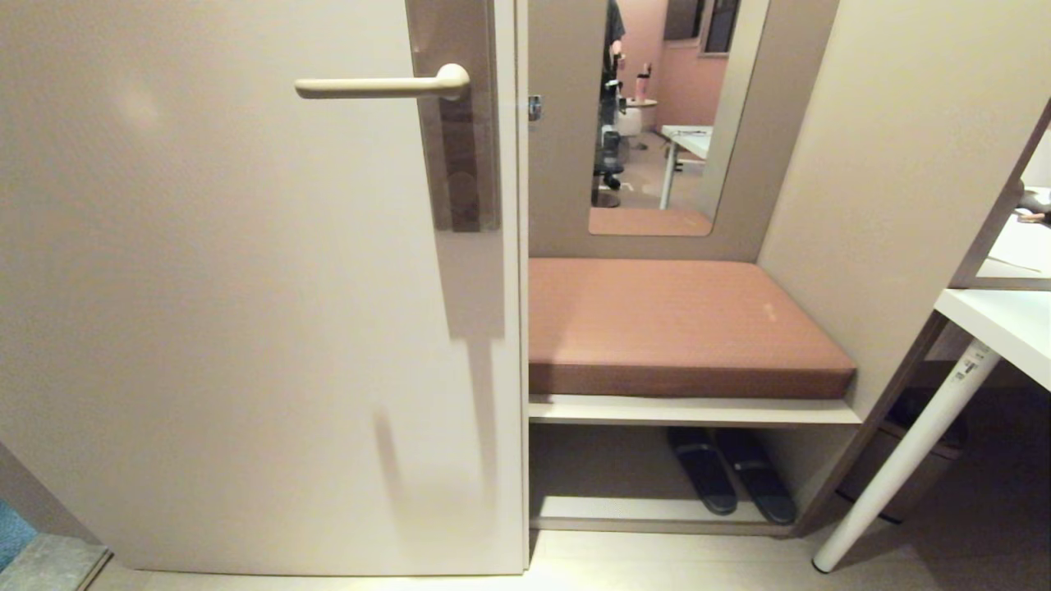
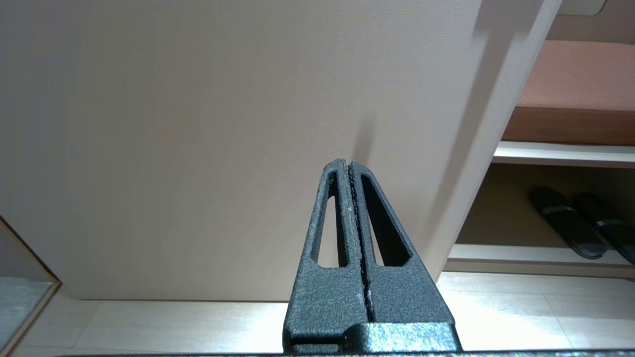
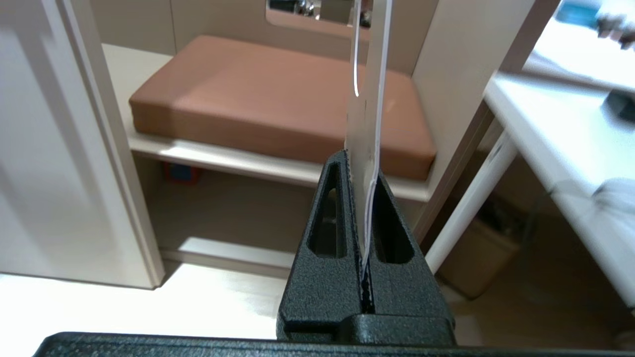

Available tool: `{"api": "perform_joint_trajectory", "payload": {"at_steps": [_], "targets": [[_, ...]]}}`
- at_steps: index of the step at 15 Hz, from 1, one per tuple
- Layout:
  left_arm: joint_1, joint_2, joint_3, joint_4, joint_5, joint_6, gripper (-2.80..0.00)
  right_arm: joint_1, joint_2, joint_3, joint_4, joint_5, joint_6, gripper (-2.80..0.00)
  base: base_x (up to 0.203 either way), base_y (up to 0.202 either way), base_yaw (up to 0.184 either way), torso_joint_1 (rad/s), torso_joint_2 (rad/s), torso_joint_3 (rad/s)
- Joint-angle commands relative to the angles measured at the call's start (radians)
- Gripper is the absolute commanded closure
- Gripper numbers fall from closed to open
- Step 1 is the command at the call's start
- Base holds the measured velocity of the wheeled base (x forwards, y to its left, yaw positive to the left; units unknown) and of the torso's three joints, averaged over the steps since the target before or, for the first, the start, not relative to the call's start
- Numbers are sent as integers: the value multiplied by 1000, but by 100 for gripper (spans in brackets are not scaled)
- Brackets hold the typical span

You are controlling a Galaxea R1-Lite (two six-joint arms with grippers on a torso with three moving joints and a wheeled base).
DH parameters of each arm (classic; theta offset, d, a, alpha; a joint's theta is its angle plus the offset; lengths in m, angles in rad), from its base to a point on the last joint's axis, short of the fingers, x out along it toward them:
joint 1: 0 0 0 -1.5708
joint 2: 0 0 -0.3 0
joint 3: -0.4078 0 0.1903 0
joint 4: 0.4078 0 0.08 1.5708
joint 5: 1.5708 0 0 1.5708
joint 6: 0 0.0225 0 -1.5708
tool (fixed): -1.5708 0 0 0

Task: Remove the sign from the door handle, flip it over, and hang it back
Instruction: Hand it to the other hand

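Observation:
The cream door handle juts out level from its brown-grey backplate on the pale door, and nothing hangs on it. Neither arm shows in the head view. In the right wrist view my right gripper is shut on the sign, a thin flat card seen edge-on that rises from between the fingers in front of the bench. Its printed faces are hidden. My left gripper is shut and empty, low down and pointing at the bottom part of the door.
Right of the door is a bench with a brown cushion, dark slippers beneath it and a mirror above. A small silver latch sits on the frame. A white table with a slanted leg stands at the right.

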Motion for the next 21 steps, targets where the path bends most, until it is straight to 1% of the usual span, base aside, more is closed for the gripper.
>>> {"api": "perform_joint_trajectory", "payload": {"at_steps": [1,4,5,6,7,8,9,11,13,15,17,19,21], "targets": [[1,2,-1,0,0,3,0,0,125,-68,0,2,-6,0,0,0,0,0,0,0],[1,1,-1,0,-1,11,0,0,169,-118,-1,4,-12,0,0,0,0,0,0,0],[1,1,-1,0,-7,35,0,0,180,-123,-1,3,-11,0,0,0,0,0,0,0],[0,1,-1,0,-13,86,0,0,187,-122,-1,2,-8,0,0,0,0,0,0,0],[0,1,-2,0,-26,154,0,0,190,-117,-1,4,-5,0,0,0,0,0,0,0],[1,1,-6,0,-55,206,0,0,193,-111,-1,6,-3,0,0,0,0,0,0,0],[1,1,-19,1,-64,236,0,0,205,-103,-1,8,-1,0,0,0,0,0,0,0],[1,5,-73,30,-69,240,0,5,242,-106,-13,9,3,0,0,0,0,0,0,0],[0,12,-128,80,-72,241,0,25,301,-106,-86,8,12,0,0,0,0,0,0,0],[0,49,-176,112,-89,241,0,40,357,-110,-144,8,14,0,0,0,0,0,0,0],[-1,124,-218,111,-104,238,0,42,412,-117,-191,17,15,0,0,0,0,0,0,0],[-13,230,-280,103,-130,223,0,42,471,-119,-260,47,16,0,0,0,0,0,0,0],[-59,351,-351,71,-168,186,0,42,531,-126,-330,91,16,0,0,0,0,0,0,0]]}}
